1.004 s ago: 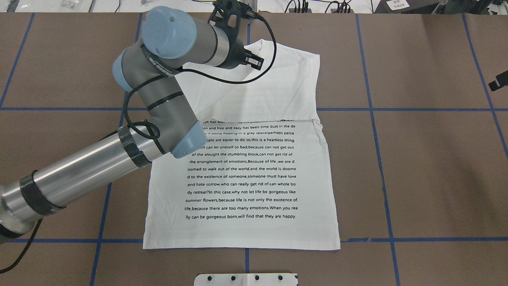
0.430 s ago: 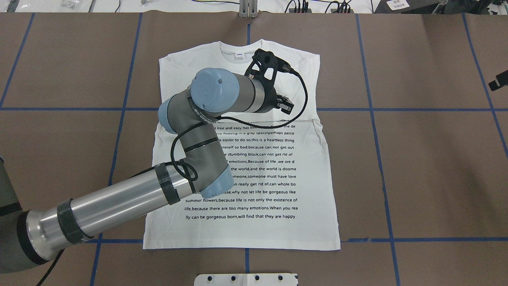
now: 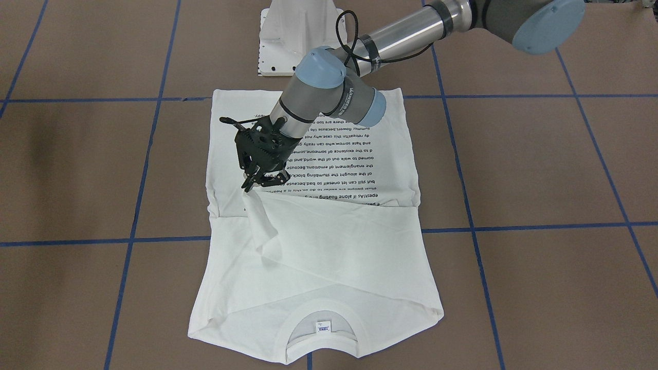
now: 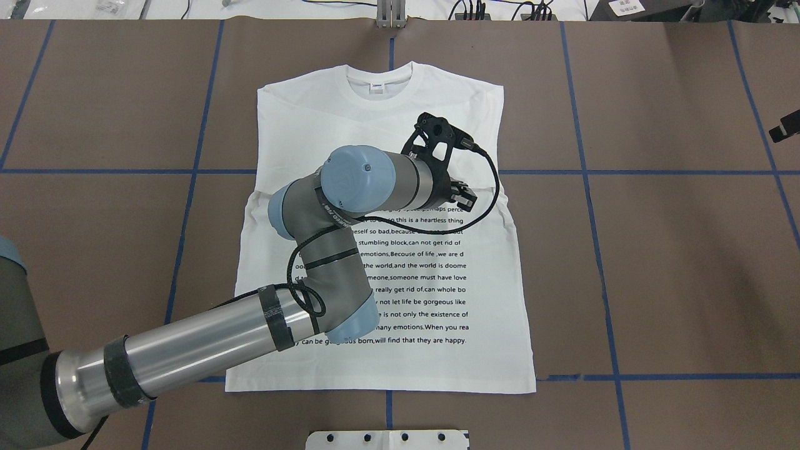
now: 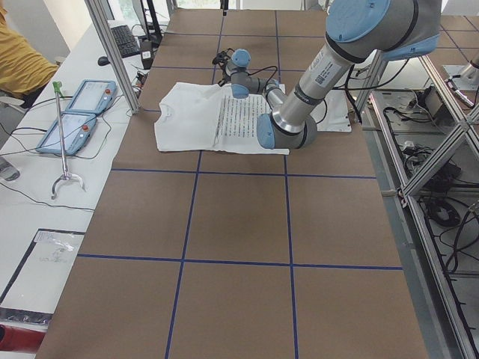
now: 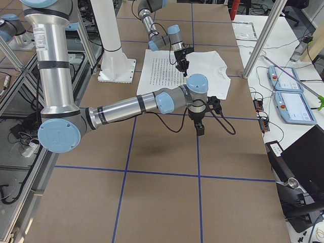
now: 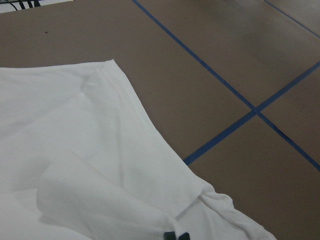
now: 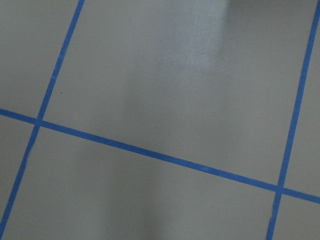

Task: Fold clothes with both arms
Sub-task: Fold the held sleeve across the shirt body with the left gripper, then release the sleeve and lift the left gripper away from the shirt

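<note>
The white T-shirt (image 4: 437,300) lies flat on the brown table, text side up and neck label (image 4: 377,87) at the far end. The chest part (image 3: 334,257) is covered by plain white folded cloth. My left gripper (image 3: 250,186) hangs over the shirt's middle, near its right side in the overhead view (image 4: 469,201). It is shut on the end of a sleeve (image 3: 262,226), which trails from it down onto the chest. The left wrist view shows the closed fingertips (image 7: 176,235) on white cloth. My right gripper (image 6: 200,126) hangs over bare table off to the right (image 4: 786,128). I cannot tell if it is open.
The white pedestal base (image 3: 298,36) stands at the robot's edge of the table. Blue tape lines (image 8: 150,152) grid the brown surface. Two teach pendants (image 5: 75,112) lie on a side table beyond the far edge, with metal frame posts (image 6: 263,40) there.
My left arm has swung from the shirt's far edge near the neck back toward the robot and rightward, drawing the sleeve end across the chest.
</note>
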Robot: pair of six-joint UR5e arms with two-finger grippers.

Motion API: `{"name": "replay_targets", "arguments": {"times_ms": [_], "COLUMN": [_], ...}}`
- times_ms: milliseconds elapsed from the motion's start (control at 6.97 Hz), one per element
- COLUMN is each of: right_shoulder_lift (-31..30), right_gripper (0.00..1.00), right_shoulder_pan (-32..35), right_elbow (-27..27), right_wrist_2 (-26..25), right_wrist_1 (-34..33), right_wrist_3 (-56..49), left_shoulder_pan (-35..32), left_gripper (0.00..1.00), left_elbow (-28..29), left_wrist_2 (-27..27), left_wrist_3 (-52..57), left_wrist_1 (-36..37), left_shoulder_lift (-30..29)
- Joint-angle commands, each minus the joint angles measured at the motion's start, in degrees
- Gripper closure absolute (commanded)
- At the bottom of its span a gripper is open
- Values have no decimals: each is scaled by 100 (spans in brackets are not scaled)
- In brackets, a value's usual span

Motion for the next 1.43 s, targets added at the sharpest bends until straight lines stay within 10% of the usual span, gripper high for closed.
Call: {"name": "replay_targets", "arguments": {"times_ms": [0, 861, 1291], "right_shoulder_lift": [3, 379, 985], "right_gripper": [0, 0, 0], "right_shoulder_pan": [0, -122, -885], "right_elbow": [-6, 38, 161], "right_wrist_2": [0, 17, -43], "right_wrist_1": [0, 9, 35], "right_wrist_3": [0, 522, 2210], "left_shoulder_pan": [23, -1442, -1953], "left_gripper": [0, 0, 0], "left_elbow": [-27, -808, -2412], "left_wrist_2": [-2, -2311, -2279], "left_wrist_3": [-623, 126, 1560], "left_wrist_1": [-10, 401, 2375], "left_shoulder_lift": [1, 798, 1441]}}
